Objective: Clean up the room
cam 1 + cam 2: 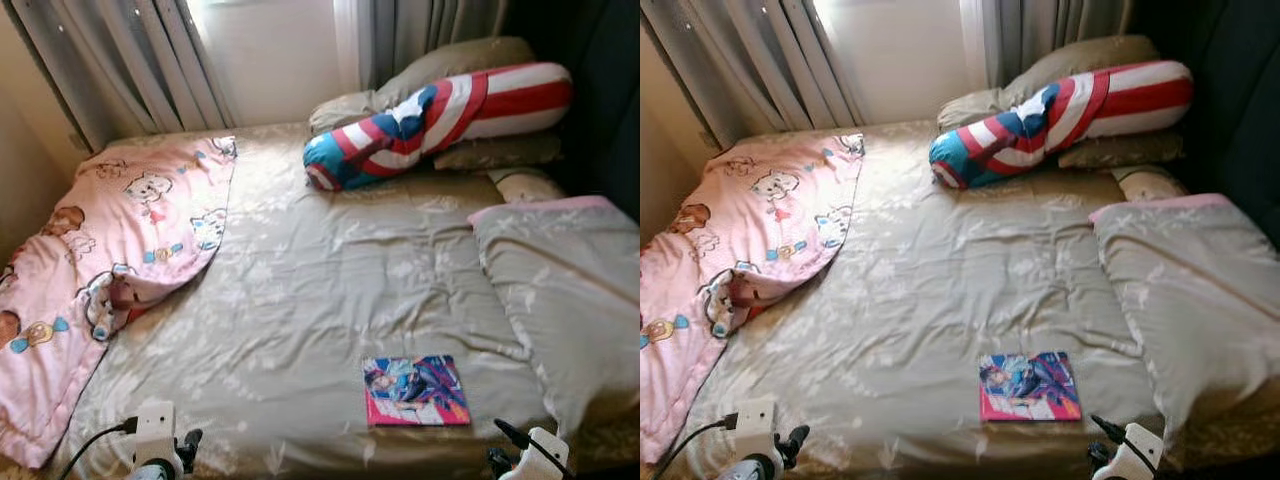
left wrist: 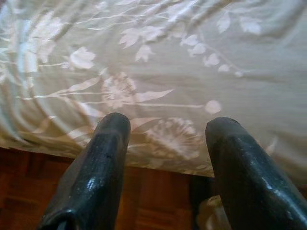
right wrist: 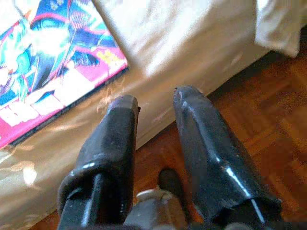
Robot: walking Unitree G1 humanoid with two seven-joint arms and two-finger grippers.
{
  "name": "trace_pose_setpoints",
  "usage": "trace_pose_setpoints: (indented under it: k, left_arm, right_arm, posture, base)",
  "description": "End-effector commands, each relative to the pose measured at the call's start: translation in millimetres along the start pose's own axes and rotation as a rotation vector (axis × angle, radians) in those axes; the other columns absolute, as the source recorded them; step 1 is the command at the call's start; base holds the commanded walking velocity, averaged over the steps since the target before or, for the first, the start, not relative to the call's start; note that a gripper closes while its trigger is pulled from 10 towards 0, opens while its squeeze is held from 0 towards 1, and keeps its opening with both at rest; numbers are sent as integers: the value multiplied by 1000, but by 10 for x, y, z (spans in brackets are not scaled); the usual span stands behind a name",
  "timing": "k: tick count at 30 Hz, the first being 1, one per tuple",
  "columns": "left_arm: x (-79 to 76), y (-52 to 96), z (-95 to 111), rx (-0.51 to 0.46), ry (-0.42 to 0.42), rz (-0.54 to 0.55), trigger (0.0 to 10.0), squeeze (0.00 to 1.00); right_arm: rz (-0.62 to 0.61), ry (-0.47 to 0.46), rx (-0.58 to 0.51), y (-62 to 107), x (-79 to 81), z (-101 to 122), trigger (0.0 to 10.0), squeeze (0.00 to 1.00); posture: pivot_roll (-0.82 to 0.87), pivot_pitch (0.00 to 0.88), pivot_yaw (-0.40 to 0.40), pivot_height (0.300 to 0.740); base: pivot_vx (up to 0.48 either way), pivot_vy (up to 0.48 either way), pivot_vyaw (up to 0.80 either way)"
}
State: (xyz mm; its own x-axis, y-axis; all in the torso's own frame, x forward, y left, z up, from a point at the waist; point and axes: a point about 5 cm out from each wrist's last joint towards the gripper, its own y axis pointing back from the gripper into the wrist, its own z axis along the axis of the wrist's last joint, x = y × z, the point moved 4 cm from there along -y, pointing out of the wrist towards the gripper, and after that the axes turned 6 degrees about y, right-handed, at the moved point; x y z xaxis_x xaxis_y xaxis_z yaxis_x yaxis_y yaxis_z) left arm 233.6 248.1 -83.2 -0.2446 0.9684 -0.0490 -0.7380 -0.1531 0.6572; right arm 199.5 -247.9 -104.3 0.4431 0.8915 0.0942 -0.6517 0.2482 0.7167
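A bright pink and blue comic book [image 1: 415,390] lies flat on the beige floral bed sheet [image 1: 300,300], close to the bed's near edge. My right gripper [image 3: 153,96] hangs open just off that edge, over the wooden floor [image 3: 259,124], with the book [image 3: 43,62] a little beyond its fingertips. My left gripper [image 2: 168,127] is open too, pointing at the sheet's hanging edge, further left along the bed. Both wrists peek in at the bottom of the head view, the left gripper [image 1: 185,442] and the right gripper [image 1: 510,440]. Neither holds anything.
A pink cartoon blanket [image 1: 110,250] sprawls over the bed's left side and droops off the edge. A red, white and blue bolster [image 1: 430,120] leans on beige pillows [image 1: 450,60] at the head. A folded grey quilt [image 1: 570,290] covers the right side. Curtains [image 1: 120,60] hang behind.
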Motion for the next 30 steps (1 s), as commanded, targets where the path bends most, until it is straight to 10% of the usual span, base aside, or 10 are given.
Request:
trace_pose_setpoints:
  k: [1,17,30]
  left_arm:
    - [21,41,-171,51,27,20,10000,0]
    - [-19,46,-240,78,63,36,10000,0]
    - [7,35,-196,69,46,50,10000,0]
  right_arm:
    - [-8,19,43,33,-69,-117,10000,0]
    - [50,161,87,42,-6,-189,10000,0]
    - [59,151,59,12,64,-100,10000,0]
  posture:
    - [-123,0,26,740]
    - [-81,0,-7,740]
    - [-99,0,37,740]
  base:
    - [0,0,0]
    - [0,0,0]
    - [0,0,797]
